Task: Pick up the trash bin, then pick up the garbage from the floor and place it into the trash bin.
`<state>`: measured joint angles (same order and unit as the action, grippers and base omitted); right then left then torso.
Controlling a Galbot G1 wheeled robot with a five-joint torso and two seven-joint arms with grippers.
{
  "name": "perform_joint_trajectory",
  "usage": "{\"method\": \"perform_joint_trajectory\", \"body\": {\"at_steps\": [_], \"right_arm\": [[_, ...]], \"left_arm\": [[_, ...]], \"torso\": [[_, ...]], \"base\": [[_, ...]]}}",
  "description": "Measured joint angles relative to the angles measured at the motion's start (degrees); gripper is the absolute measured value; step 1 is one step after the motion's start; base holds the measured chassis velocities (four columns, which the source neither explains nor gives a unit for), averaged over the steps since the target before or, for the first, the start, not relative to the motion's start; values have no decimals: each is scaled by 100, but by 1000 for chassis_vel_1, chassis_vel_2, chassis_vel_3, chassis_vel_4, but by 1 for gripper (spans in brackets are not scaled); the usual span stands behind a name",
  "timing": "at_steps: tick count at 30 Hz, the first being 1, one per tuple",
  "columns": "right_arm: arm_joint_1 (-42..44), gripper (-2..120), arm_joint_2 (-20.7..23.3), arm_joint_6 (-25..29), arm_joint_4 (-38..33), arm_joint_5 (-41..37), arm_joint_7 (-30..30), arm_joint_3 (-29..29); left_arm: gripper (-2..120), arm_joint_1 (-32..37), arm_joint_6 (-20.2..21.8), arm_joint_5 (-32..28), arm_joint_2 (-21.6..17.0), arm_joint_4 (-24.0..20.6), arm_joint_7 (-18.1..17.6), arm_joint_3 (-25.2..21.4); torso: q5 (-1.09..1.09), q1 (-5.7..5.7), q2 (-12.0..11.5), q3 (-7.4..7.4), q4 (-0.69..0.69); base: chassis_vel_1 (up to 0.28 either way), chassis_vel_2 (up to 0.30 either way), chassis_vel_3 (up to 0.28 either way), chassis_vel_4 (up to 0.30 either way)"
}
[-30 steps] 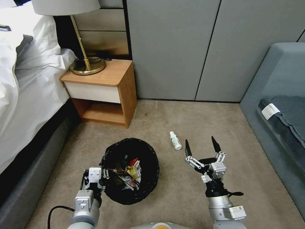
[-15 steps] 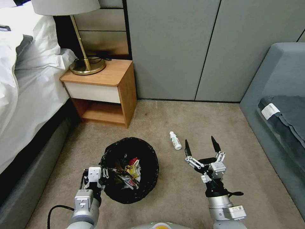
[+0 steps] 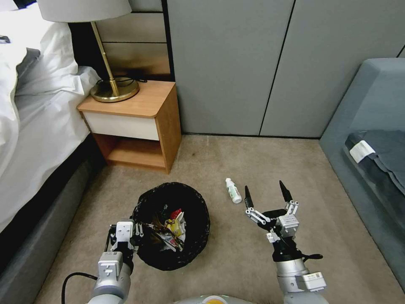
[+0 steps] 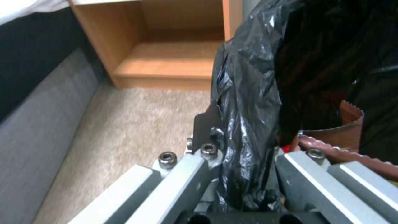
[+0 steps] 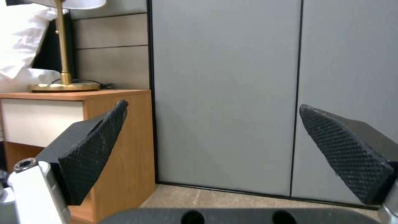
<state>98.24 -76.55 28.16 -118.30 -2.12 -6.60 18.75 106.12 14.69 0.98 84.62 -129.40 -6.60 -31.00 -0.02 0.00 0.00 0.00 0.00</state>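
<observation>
Left claw [image 3: 136, 236]: clamped on the near-left rim of the trash bin [image 3: 196, 236]; in the left wrist view the crinkled black bag [image 4: 248, 102] is pinched between its metal fingers [image 4: 182, 183].
Right claw [image 3: 266, 197]: spread wide, nothing between its black tips; held above the carpet [image 3: 236, 270] to the right of the bin, pointing toward the wall panels [image 3: 253, 63].
Trash bin: round, lined with the black bag folded over the rim; located at the left claw, in front of the nightstand [image 3: 135, 122].
Bin contents: red, yellow and white wrappers [image 3: 173, 226] lie inside; individual pieces cannot be told apart.
White bottle [image 3: 233, 191]: lies on its side on the carpet, between the bin and the right claw, just beside the claw's left tip, not touching it.
Nightstand: wooden, white drawer, open shelf below; a brass lamp [image 3: 113, 84] stands on its surface.
Bed [image 3: 33, 126]: white bedding, along the robot's left.
Sofa [image 3: 371, 126]: grey, on the robot's right.
</observation>
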Motion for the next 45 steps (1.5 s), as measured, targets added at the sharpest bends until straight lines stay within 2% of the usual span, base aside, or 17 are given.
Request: {"method": "perform_joint_trajectory", "body": {"at_steps": [18, 26, 32, 34, 36, 37, 39, 40, 43, 45], "right_arm": [[-43, 100, -2, 189, 50, 35, 59, -4], [-393, 100, 56, -115, 53, 6, 37, 11], [-1136, 100, 245, -1132, 110, -97, -114, -140], [-1202, 100, 259, -1244, 126, -121, -159, -170], [-1445, 100, 352, -1766, 181, -308, -321, -306], [-1445, 100, 352, -1766, 181, -308, -321, -306], [-1570, 100, 446, -2383, 183, -603, -371, -375], [-1570, 100, 446, -2383, 183, -603, -371, -375], [-1711, 100, 521, -3269, 223, -1038, -406, -453], [-1749, 100, 521, -3461, 268, -1140, -408, -469]], "left_arm": [[1, 30, -6, 18, 20, -41, 1, 17], [1, 15, -6, 9, 6, -41, 2, 1], [1, 11, 0, 10, 19, -41, -12, 15], [1, 11, 2, 12, 21, -40, -15, 17], [1, 14, 8, 23, 33, -41, -21, 22], [1, 14, 8, 23, 33, -41, -21, 22], [1, 15, 10, 29, 47, -41, -31, 17], [1, 15, 10, 29, 47, -41, -31, 17], [1, 17, 11, 59, 86, -41, -47, 32], [1, 20, 11, 68, 95, -41, -47, 39]], "torso": [[2, 0, 0, -1, 0], [2, 0, 0, 0, -1], [3, 1, 0, 0, 1], [3, 0, 0, 0, 1], [3, 1, 0, 0, 0], [3, 1, 0, 0, 0], [2, 0, 0, 0, 0], [2, 0, 0, 0, 0], [2, 0, 0, 0, 0], [3, 1, 0, 0, 0]], "base": [[-55, 54, 56, -51], [0, 0, 0, 0], [0, 0, 0, 0], [0, 0, 0, 0], [0, 0, 0, 0], [0, 0, 0, 0], [0, 0, 0, 0], [0, 0, 0, 0], [0, 0, 0, 0], [0, 0, 0, 0]]}}
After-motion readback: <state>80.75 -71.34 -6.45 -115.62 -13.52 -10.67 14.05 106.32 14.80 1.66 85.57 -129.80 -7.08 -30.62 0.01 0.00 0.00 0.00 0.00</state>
